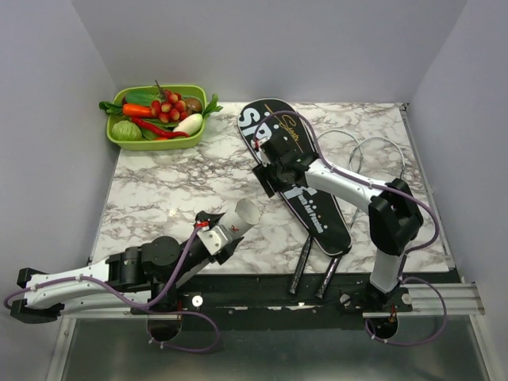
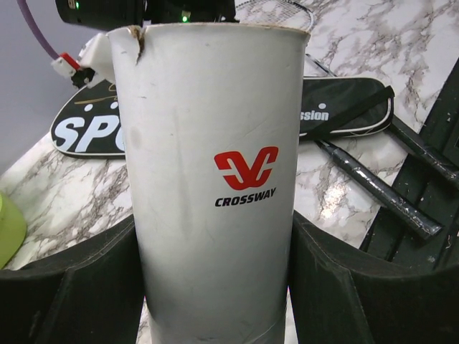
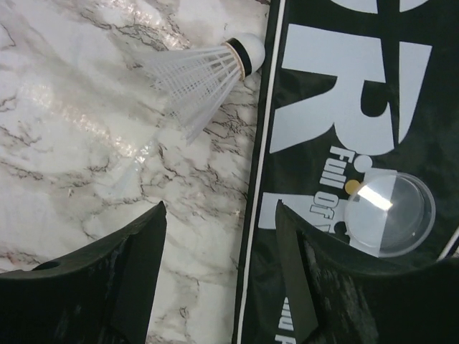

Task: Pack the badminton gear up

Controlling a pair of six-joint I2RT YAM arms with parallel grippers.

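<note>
The table (image 1: pixel 159 198) had a polished, marble-patterned top that threw back glare. The tube (image 2: pixel 215 179) looked like matt white card, smudged, frayed at its rim, with a printed red and black logo. The bag (image 3: pixel 358 107) was dull black cloth with flat white lettering. The shuttlecock (image 3: pixel 204 72) had a thin, translucent white plastic skirt and a smooth white head. A cap (image 3: pixel 391 215) on the bag was clear, shiny plastic. The racket handles (image 2: pixel 380 192) wore glossy black wrap. The far-left tray (image 1: pixel 127 143) was smooth green plastic. The right gripper (image 3: pixel 220 215) had matt black fingers.

Marble tbl (image 1: pixel 159 198) w/ bag (image 1: pixel 260 119), rackets (image 1: pixel 304 262), tray (image 1: pixel 151 145), shuttlecock (image 3: pixel 208 72).
</note>
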